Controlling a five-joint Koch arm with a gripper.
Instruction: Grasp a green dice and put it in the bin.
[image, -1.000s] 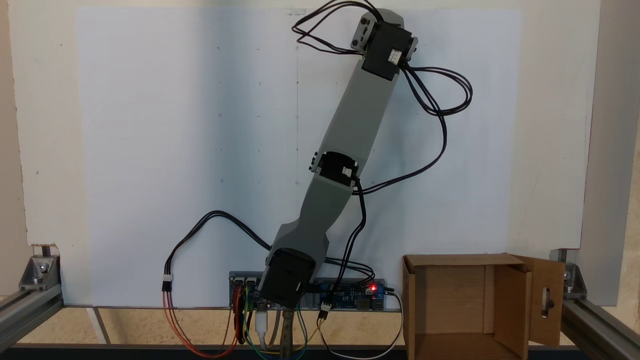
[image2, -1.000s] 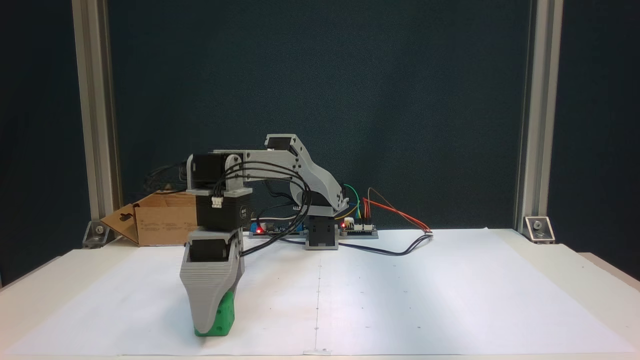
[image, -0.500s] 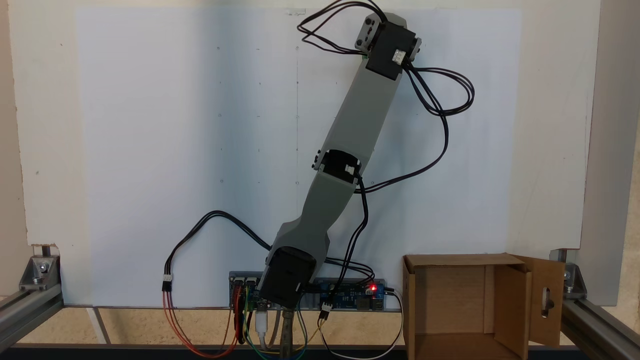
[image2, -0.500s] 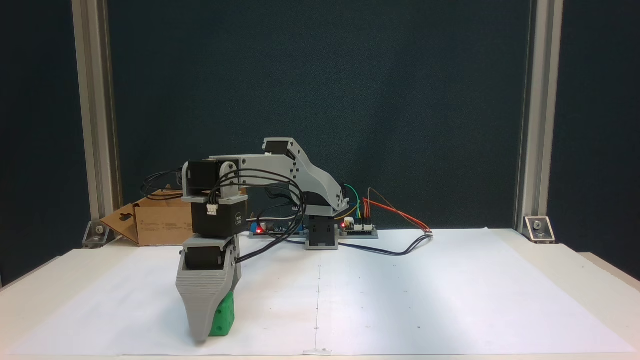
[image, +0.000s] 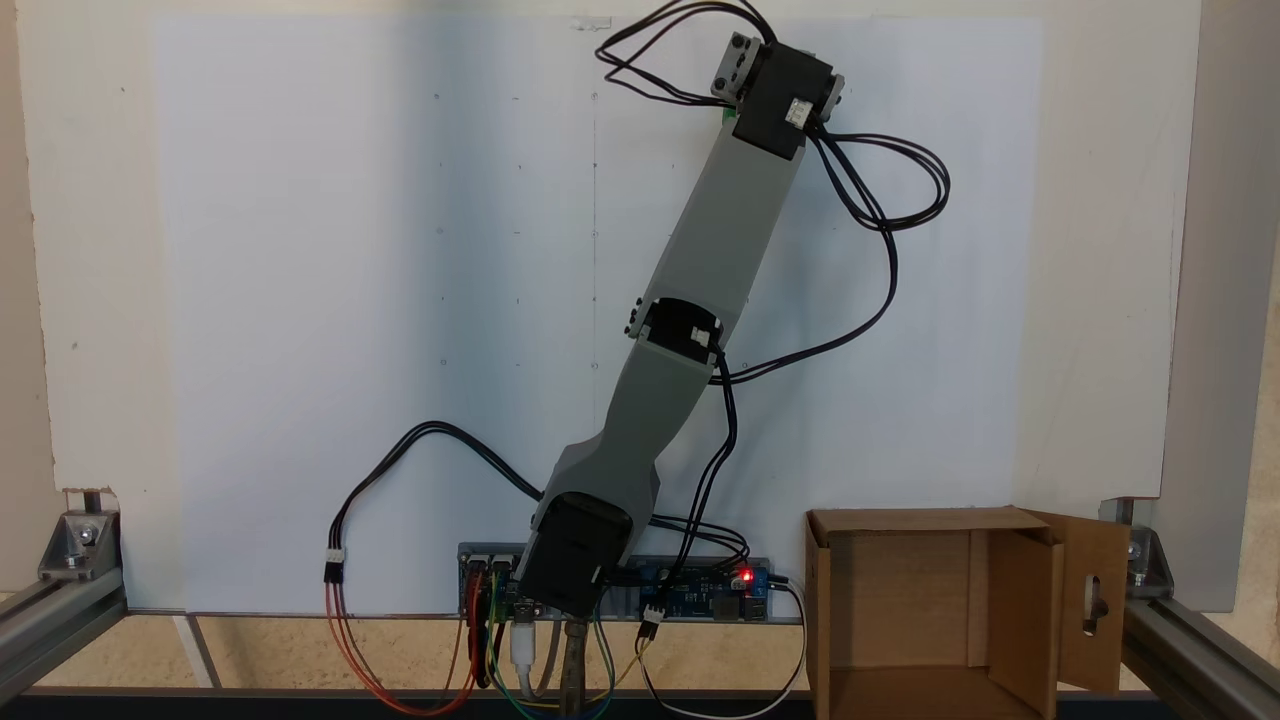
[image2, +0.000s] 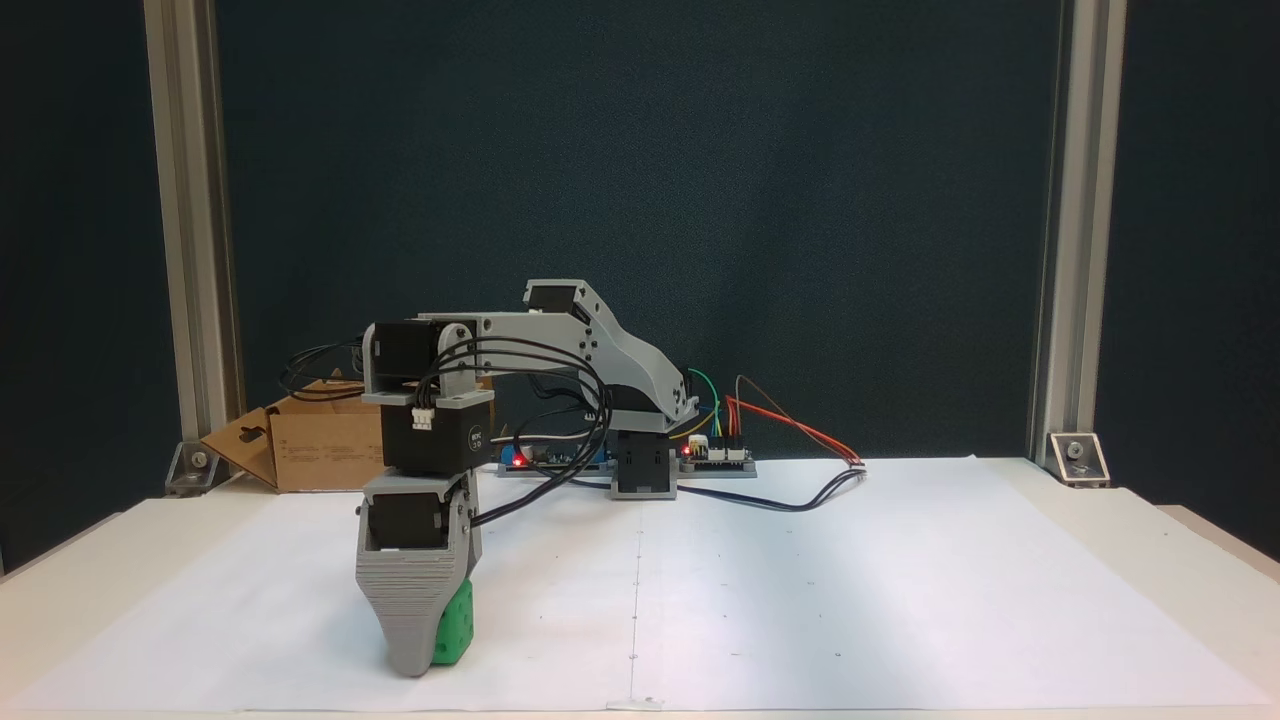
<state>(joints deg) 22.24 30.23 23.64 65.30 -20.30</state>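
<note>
The green dice (image2: 455, 625) was seen still on the paper, pressed beside the gripper (image2: 415, 655); whether it was clamped could not be told. The bin (image2: 320, 445) lay well behind.

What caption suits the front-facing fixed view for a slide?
Koch arm reaching down to the paper, gripper around the green dice, with the bin behind.

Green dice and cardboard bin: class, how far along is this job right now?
Done: the pincer has reached the green dice and stands against it near the paper. In hand: closing the grasp; whether it grips cannot be told, since one jaw hides the other. Left: lift and carry it to the bin, which holds no dice.
</note>
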